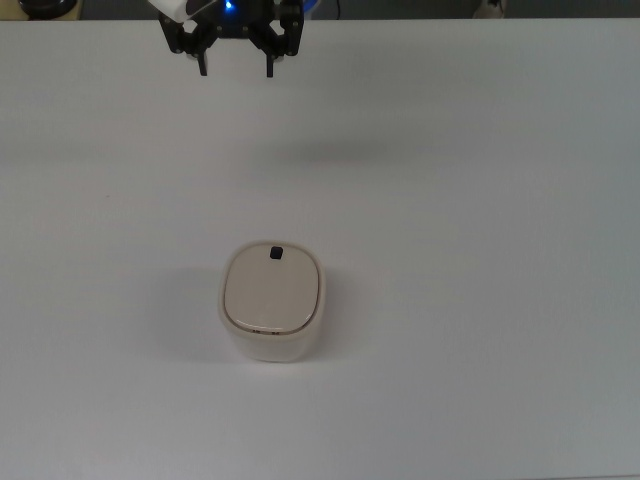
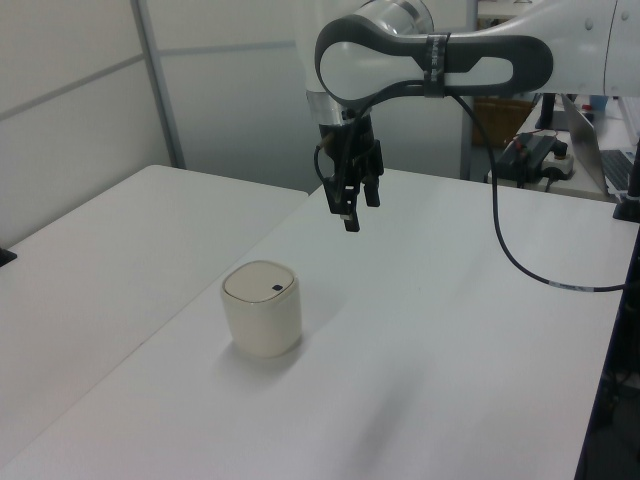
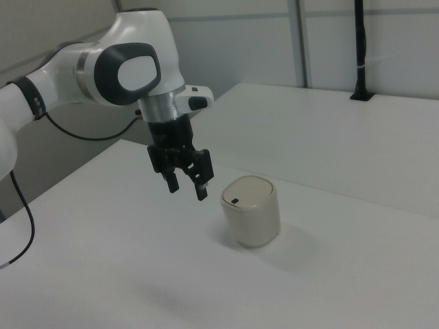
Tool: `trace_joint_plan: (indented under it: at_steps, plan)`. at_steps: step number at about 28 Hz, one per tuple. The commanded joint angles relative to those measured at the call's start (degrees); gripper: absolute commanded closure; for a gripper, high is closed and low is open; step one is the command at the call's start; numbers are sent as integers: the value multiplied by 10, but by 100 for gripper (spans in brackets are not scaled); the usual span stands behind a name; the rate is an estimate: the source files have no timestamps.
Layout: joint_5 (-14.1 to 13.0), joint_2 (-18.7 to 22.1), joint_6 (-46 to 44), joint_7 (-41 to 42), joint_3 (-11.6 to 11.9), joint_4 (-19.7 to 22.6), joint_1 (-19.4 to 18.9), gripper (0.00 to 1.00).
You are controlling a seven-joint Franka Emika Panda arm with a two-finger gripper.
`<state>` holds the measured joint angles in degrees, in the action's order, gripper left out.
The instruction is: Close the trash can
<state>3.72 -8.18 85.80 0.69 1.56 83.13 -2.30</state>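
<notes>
Trash can [image 1: 272,302] sits mid-bench [image 1: 480,300], lid [image 1: 272,291] flat and flush w/ rim, black button [image 1: 276,253] at lid's 12 o'clock in top view. Gripper [image 1: 235,62] hangs in air at 12 o'clock from can, well apart, jaws spread wide, holding nothing. Lid looks shut, so best move prob: keep clear, don't bump button, retreat straight up.

Bright even overhead light, soft faint shadows on the table [image 1: 480,300] (mild blur)
</notes>
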Motion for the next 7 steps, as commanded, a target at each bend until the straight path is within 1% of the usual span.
trace_joint_plan:
  at_steps: [1, 7]
  plan:
    - [14, 11, 0, 11, 3, 12, -2, 0]
    - [14, 12, 1, 6, 3, 12, -1, 0]
